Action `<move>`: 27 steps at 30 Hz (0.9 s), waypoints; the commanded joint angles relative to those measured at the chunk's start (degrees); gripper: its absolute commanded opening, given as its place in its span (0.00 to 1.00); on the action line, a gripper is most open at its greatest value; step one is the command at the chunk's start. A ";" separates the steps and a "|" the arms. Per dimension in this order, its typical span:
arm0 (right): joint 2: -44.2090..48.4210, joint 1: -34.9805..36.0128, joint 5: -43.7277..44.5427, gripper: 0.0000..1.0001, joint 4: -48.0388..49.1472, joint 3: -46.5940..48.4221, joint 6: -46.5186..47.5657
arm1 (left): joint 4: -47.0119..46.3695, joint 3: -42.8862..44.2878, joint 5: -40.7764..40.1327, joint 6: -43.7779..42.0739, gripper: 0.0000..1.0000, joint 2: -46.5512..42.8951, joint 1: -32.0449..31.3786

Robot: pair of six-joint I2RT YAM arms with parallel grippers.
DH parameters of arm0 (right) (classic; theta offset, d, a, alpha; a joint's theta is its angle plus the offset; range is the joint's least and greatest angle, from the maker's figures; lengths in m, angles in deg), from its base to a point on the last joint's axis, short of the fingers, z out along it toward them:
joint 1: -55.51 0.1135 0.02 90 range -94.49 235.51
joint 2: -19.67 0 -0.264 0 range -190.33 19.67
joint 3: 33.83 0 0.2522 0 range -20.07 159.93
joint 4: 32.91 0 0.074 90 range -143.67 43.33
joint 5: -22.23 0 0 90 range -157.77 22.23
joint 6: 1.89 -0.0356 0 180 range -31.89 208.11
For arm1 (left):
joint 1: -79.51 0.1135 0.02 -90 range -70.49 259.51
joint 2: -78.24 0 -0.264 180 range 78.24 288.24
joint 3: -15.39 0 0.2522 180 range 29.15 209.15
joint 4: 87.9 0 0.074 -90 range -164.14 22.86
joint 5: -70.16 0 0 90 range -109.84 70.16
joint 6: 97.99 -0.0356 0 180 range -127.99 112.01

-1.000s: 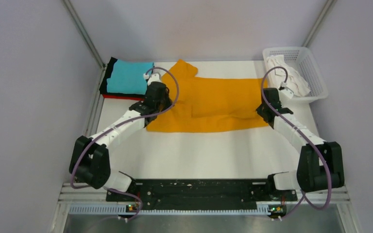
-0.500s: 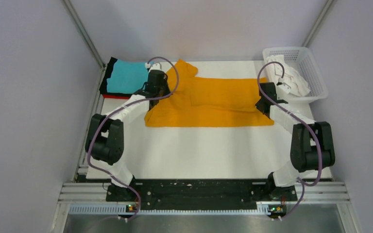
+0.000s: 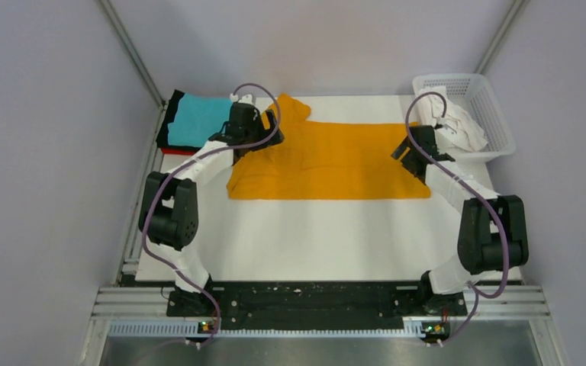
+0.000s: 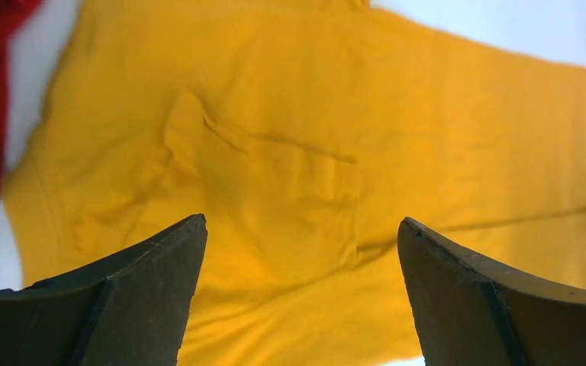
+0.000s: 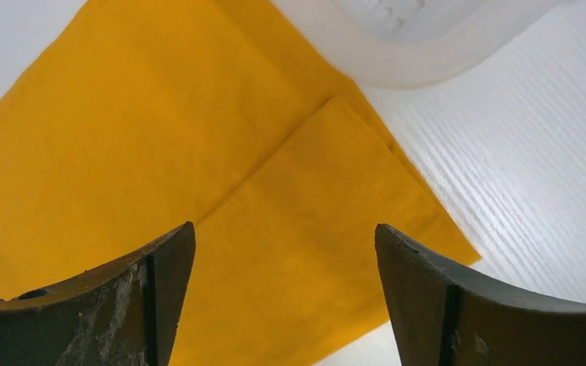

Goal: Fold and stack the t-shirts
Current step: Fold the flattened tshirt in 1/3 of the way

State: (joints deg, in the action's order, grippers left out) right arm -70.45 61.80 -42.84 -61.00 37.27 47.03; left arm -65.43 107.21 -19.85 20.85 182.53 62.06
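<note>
Soft, light orange-yellow t-shirt [image 3: 328, 160] is being overhung by left end effector [image 4: 301, 229] and right end effector [image 5: 284, 229], both spread apart, empty; pinching its end edges is being advised.

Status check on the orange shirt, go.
Left gripper open, right gripper open, both empty. Orange-yellow t-shirt lies flat, partly folded. Nothing blocking.
</note>
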 commanded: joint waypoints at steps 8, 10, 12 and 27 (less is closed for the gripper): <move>-7.25 7.21 -13.34 0.99 10.46 -0.46 8.99 | -7.12 -6.73 14.50 7.32 0.99 4.64 -0.30; -10.32 7.44 -13.53 0.99 8.26 0.85 8.81 | -6.81 -7.31 15.06 8.06 0.99 6.21 -0.30; -10.53 7.70 -12.99 0.99 8.74 -1.35 7.72 | -7.22 -9.91 13.29 8.73 0.99 5.48 -0.30; 18.79 9.75 -18.26 0.99 0.96 -31.25 -5.06 | -5.98 -42.71 3.70 19.26 0.99 -18.86 -10.19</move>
State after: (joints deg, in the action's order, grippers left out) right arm -58.23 70.45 -56.43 -49.48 12.86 49.17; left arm -79.61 72.81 -9.93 34.60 170.11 56.70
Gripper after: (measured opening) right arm 0.985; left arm 0.990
